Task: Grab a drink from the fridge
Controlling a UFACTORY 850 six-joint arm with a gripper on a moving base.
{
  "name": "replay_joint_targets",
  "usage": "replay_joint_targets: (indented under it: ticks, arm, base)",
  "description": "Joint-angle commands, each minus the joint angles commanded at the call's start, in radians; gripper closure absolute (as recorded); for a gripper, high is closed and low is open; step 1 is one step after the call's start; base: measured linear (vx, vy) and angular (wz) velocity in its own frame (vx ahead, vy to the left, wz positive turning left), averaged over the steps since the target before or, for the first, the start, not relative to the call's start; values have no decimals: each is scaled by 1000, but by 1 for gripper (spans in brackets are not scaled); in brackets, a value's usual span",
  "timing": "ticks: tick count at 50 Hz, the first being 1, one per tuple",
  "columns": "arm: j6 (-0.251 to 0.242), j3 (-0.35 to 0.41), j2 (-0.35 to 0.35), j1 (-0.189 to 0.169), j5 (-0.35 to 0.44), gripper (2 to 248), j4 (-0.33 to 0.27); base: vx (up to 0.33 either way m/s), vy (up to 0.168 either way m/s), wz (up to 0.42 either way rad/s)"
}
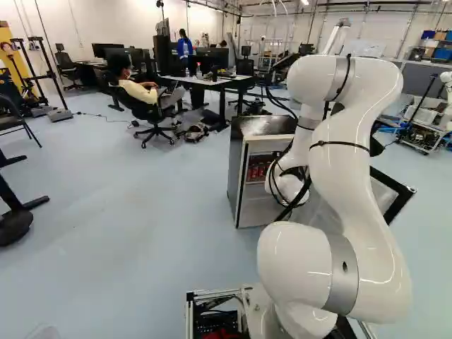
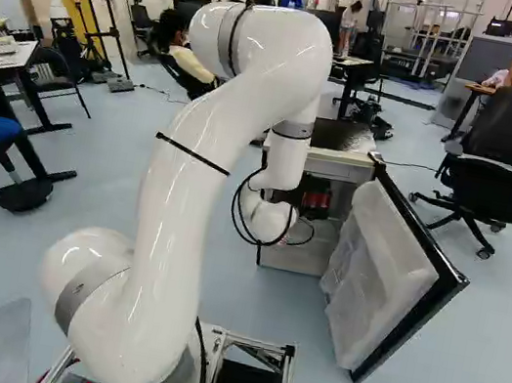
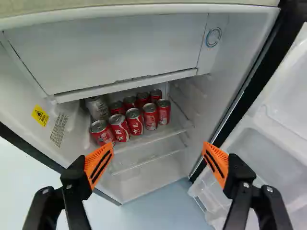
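The fridge [image 1: 241,169] stands ahead of the arm with its door [image 2: 420,300] swung wide. In the wrist view, red drink cans [image 3: 135,122] stand upright in two rows on an upper shelf [image 3: 165,133] of the fridge [image 3: 129,52], below the freezer compartment. A silver can [image 3: 98,109] stands at one end, behind the front row. My gripper [image 3: 158,145] is open, its orange-padded fingers far apart and nothing between them. It faces the fridge opening, back from the cans. In both base views the arm hides it.
The open door [image 3: 268,139], with clear bins inside, stands close beside one finger. A lower shelf [image 3: 144,162] lies under the cans. Beyond the fridge are a desk [image 1: 227,82] and chairs; an office chair [image 2: 502,146] stands past the door. Another robot [image 1: 446,88] shows at the far right.
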Motion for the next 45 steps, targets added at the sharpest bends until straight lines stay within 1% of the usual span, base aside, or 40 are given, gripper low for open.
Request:
replay_joint_targets:
  ticks: [24, 45]
  arm:
    - [0, -99, -110, -10, 0, 3, -90]
    - [0, -192, -205, -17, 8, 3, -136]
  base:
    - [0, 0, 0]
    - [0, 0, 0]
